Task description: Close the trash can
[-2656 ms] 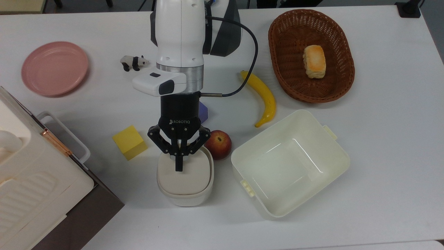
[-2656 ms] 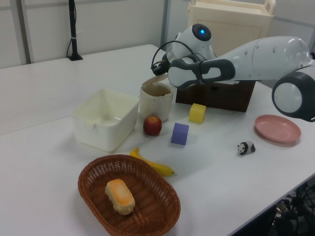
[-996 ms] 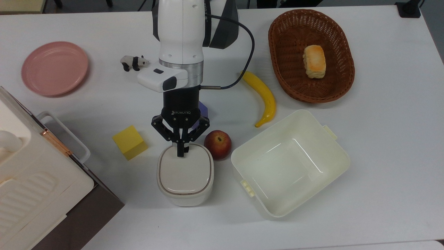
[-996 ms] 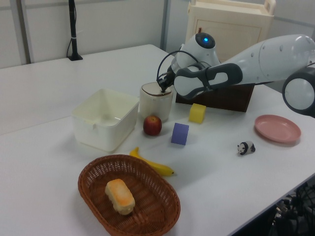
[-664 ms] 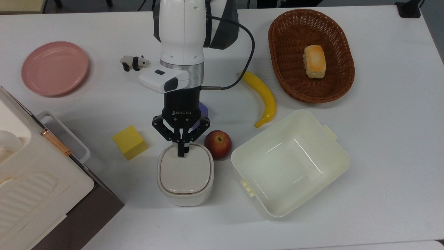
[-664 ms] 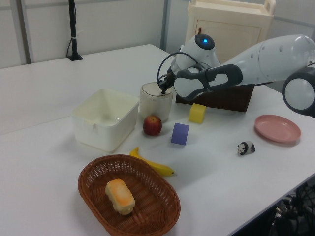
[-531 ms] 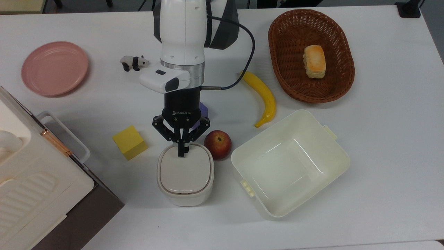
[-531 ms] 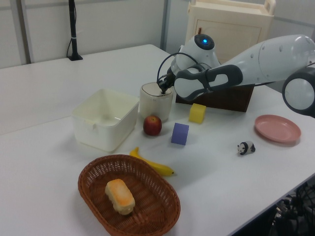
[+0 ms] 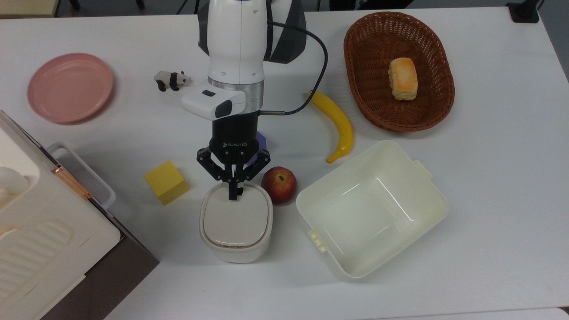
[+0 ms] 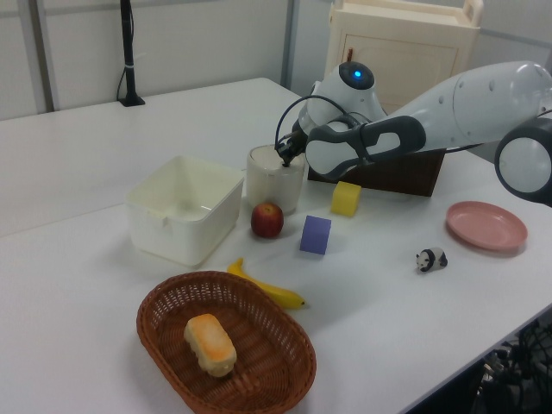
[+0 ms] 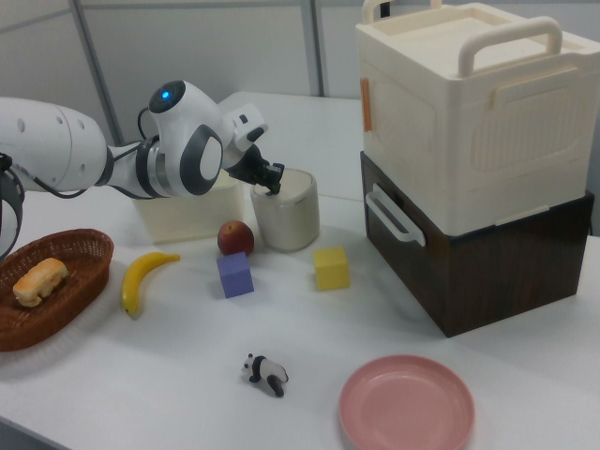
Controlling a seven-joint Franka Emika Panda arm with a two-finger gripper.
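Observation:
The trash can (image 9: pixel 235 226) is a small cream bin standing between a yellow cube and an apple, and its beige-grey lid lies flat on the rim. My gripper (image 9: pixel 232 194) points down with its fingers shut together and nothing held. Its tips rest at the lid's edge nearest the arm. In the left view the trash can (image 10: pixel 274 179) stands behind the apple, with the gripper (image 10: pixel 285 158) at its top right. In the right view the gripper (image 11: pixel 274 185) touches the top left of the trash can (image 11: pixel 284 211).
An apple (image 9: pixel 279 185) sits against the can's right in the top view, with a large cream tub (image 9: pixel 371 209) beyond it. A yellow cube (image 9: pixel 166 182) lies to the can's left and a purple cube (image 9: pixel 261 142) lies under the wrist. A big white appliance (image 9: pixel 40 235) fills the lower left.
The gripper has drawn back from the lid's middle to its edge nearest the arm, still shut. The lid has gone from partly raised to flat. The can has shifted slightly.

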